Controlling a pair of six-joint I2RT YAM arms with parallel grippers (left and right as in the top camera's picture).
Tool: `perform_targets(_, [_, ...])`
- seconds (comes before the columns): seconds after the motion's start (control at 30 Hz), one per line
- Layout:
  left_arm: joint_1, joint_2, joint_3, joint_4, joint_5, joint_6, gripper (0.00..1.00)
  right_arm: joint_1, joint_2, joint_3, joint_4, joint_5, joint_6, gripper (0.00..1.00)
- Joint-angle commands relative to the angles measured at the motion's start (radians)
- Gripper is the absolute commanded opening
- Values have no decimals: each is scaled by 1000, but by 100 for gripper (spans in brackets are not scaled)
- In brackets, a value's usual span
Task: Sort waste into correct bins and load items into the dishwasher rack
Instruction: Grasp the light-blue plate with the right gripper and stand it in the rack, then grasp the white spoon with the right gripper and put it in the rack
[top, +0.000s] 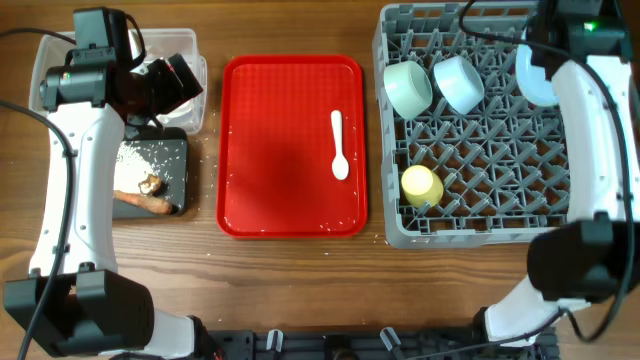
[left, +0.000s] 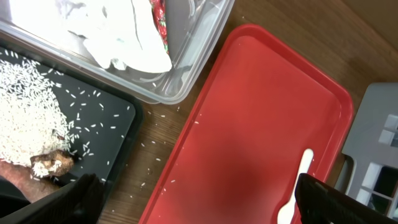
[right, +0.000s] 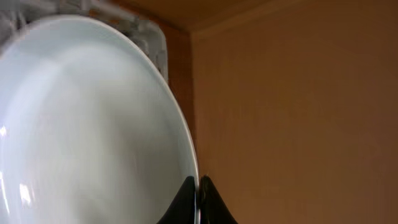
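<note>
My right gripper (right: 198, 186) is shut on the rim of the pale-blue plate (right: 87, 124), held on edge at the back right of the grey dishwasher rack (top: 480, 215); the plate also shows in the overhead view (top: 533, 75). The rack holds a pale-green bowl (top: 407, 87), a light-blue bowl (top: 460, 83) and a yellow cup (top: 421, 186). The white spoon (top: 339, 145) lies on the red tray (top: 290, 190). My left gripper (left: 199, 199) is open and empty above the table between the black tray (left: 106, 124) and the red tray. Crumpled paper (left: 118, 31) lies in the clear tub (left: 205, 43). Rice (left: 25, 106), sausage (top: 140, 203) and a brown scrap (top: 150, 184) lie in the black tray.
Stray rice grains (left: 152, 146) lie on the wood between the black tray and the red tray. The left arm hangs over the clear tub's front. The right arm runs down the rack's right side.
</note>
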Motion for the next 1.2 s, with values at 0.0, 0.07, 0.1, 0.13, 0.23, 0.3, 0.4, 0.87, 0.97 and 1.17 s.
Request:
perform_targets(0.0, [4, 0, 8, 2, -6, 2, 100, -21, 71, 3, 82, 6, -176, 4])
perform_targets(0.07, [4, 0, 8, 3, -6, 2, 100, -21, 106, 3, 82, -71, -194, 4])
perform_targets(0.1, [4, 0, 8, 3, -6, 2, 100, -20, 129, 3, 80, -82, -188, 4])
perform_targets(0.13, [4, 0, 8, 3, -6, 2, 100, -20, 145, 3, 75, -82, -187, 4])
perform_targets(0.23, [4, 0, 8, 2, -6, 2, 100, -10, 158, 0, 73, -142, -146, 4])
perform_targets(0.3, [4, 0, 8, 2, -6, 2, 100, -5, 158, 0, 72, -183, -143, 26])
perform_targets(0.4, [4, 0, 8, 2, -6, 2, 100, -5, 152, 5, 80, -188, 40, 100])
perform_targets(0.87, [4, 0, 8, 3, -6, 2, 100, 488, 81, 62, -226, -927, 785, 86])
perform_targets(0.97, [4, 0, 8, 3, -6, 2, 100, 576, 193, 50, -275, -904, 808, 44])
perform_targets(1.17, [4, 0, 8, 3, -6, 2, 100, 597, 402, 50, -374, -836, 974, 59])
